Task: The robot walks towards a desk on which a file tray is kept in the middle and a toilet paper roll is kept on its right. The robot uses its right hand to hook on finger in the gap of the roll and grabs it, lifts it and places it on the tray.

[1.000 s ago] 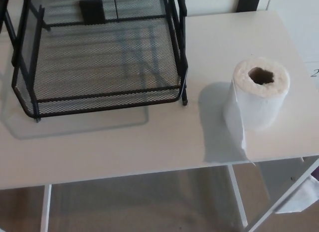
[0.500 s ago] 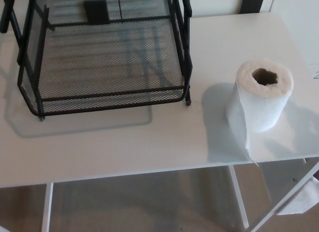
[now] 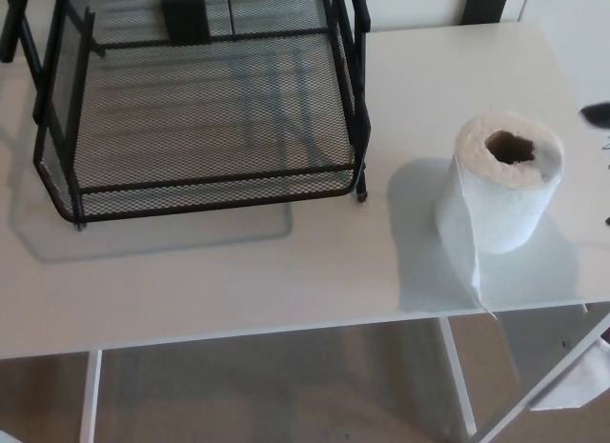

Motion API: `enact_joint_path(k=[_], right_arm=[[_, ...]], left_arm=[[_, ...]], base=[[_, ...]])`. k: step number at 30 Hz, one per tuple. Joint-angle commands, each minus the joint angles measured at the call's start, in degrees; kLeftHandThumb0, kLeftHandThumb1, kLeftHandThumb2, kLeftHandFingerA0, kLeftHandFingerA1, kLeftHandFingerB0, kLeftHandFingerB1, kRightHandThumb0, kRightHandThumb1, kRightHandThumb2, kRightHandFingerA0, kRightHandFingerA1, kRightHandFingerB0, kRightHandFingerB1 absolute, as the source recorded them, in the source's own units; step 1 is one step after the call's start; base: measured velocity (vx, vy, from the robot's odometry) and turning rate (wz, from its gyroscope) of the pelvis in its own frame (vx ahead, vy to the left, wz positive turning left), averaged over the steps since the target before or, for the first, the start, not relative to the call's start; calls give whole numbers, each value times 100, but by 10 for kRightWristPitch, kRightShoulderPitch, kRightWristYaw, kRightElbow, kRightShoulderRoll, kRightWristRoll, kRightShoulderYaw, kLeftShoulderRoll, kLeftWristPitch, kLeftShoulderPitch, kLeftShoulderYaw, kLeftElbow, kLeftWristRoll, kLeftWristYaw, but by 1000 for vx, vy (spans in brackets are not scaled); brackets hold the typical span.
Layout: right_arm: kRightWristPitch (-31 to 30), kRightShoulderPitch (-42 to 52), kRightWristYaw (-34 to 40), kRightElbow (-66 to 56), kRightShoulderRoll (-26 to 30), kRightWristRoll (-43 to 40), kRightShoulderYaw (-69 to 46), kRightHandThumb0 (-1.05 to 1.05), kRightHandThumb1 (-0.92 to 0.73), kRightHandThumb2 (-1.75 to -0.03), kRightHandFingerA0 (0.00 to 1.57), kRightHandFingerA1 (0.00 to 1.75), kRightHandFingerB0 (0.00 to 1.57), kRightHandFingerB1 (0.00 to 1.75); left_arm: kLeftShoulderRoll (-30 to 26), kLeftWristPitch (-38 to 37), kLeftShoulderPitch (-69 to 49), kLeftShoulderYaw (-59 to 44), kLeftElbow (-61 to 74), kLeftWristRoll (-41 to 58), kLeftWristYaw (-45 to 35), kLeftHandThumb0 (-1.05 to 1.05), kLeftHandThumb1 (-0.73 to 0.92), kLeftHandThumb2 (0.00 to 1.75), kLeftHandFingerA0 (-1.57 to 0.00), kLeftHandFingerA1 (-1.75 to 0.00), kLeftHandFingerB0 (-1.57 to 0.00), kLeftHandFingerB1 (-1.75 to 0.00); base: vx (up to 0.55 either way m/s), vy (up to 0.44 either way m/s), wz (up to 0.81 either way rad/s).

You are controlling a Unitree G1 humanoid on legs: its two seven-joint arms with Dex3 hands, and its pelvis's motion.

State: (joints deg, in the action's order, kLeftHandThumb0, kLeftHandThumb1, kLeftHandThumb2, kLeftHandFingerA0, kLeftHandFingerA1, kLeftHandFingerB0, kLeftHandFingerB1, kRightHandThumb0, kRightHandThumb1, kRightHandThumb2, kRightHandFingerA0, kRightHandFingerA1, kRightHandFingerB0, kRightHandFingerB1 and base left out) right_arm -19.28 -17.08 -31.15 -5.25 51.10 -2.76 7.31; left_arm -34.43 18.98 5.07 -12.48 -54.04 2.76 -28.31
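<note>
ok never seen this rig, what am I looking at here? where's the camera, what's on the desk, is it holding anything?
The camera sits on a humanoid robot's head, looking down at the white desk before it. On the desk stands a black mesh file tray, empty on the level that shows. To its right, apart from it, a toilet paper roll stands upright, core hole facing up, a loose sheet hanging down its front. Nothing is held: the roll rests on the desk. A small dark shape at the right edge may be the tip of the robot's right hand, but too little shows to be sure. The left hand is out of view.
</note>
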Motion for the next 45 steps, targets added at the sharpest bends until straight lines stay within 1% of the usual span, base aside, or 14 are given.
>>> enact_joint_path(k=[1, 9, 12, 13, 14, 17, 22, 23, 24, 26, 34, 35, 43, 45], right_arm=[[-28, -35, -31, 4, 18, 67, 38, -34, -47, -99, 1, 50, 0, 50], [-17, -71, -40, 11, 4, 92, 56, -52, -62, -60, 15, 36, 11, 27], [-15, -79, -42, 12, -6, 92, 52, -52, -62, -60, 15, 36, 11, 28], [-18, -83, -45, 11, -7, 93, 52, -52, -61, -60, 16, 36, 11, 26], [-16, -85, -41, 2, -9, 98, 51, -54, -61, -61, 16, 38, 10, 25], [-25, -79, -44, -13, -12, 98, 44, -34, -48, -100, 0, 50, 0, 50], [-17, -64, -44, -25, -23, 105, 43, -34, -49, -100, 0, 50, 0, 50], [-18, -64, -45, -27, -24, 107, 44, -34, -49, -100, 0, 50, 0, 50], [-18, -64, -46, -28, -26, 110, 48, -53, -61, -60, 17, 35, 11, 26], [-16, -65, -49, -28, -30, 114, 53, -53, -61, -60, 17, 36, 10, 26], [5, -75, -53, -8, -46, 139, 74, -56, -60, -60, 18, 38, 11, 25], [3, -76, -54, -9, -47, 141, 76, -56, -60, -60, 18, 39, 10, 26], [10, -82, -57, -3, -64, 150, 83, -54, -60, -60, 17, 41, 10, 27], [15, -85, -56, 3, -73, 148, 81, -52, -60, -59, 15, 40, 11, 27]], left_arm=[[-11, 31, -2, 0, 5, 3, 7, -100, 92, 67, -43, -93, -27, -77], [-11, 11, -19, 14, 8, -5, 3, -93, 68, 122, -34, -80, -19, -68], [-11, 3, -25, 14, 12, -2, 1, -98, 92, 72, -13, -89, -15, -76], [-12, 9, -22, 11, 7, 5, -10, -53, 47, 115, -5, -62, -1, -58], [-10, 3, -20, 19, -1, -7, 6, -105, 75, 123, -28, -79, -20, -70], [-10, 20, -29, 10, 16, 7, 0, -102, 92, 70, -16, -86, -16, -74], [-8, 26, -35, 10, 22, 7, 3, -53, 44, 113, -9, -64, -3, -58], [-8, 20, -34, 10, 16, 8, 1, -101, 92, 69, -19, -85, -17, -73], [-8, 7, -34, 14, 10, 4, 0, -105, 74, 124, -32, -82, -21, -71], [-10, 9, -38, 14, 17, 6, -6, -102, 92, 71, -19, -88, -16, -76], [-15, 8, -42, 26, 36, -4, -3, -99, 73, 124, -28, -78, -15, -67], [-15, 7, -41, 25, 33, -3, -4, -104, 92, 76, -19, -83, -17, -73], [-19, 6, -43, 26, 30, 3, -10, -102, 92, 72, -20, -90, -15, -76], [-15, 10, -40, 23, 26, 4, -2, -105, 74, 122, -29, -79, -22, -71]], base=[[0, 0, 0], [0, 0, 0], [0, 0, 0], [0, 0, 0], [0, 0, 0], [0, 0, 0], [0, 0, 0], [0, 0, 0], [0, 0, 0], [0, 0, 0], [0, 0, 0], [0, 0, 0], [0, 0, 0], [0, 0, 0]])
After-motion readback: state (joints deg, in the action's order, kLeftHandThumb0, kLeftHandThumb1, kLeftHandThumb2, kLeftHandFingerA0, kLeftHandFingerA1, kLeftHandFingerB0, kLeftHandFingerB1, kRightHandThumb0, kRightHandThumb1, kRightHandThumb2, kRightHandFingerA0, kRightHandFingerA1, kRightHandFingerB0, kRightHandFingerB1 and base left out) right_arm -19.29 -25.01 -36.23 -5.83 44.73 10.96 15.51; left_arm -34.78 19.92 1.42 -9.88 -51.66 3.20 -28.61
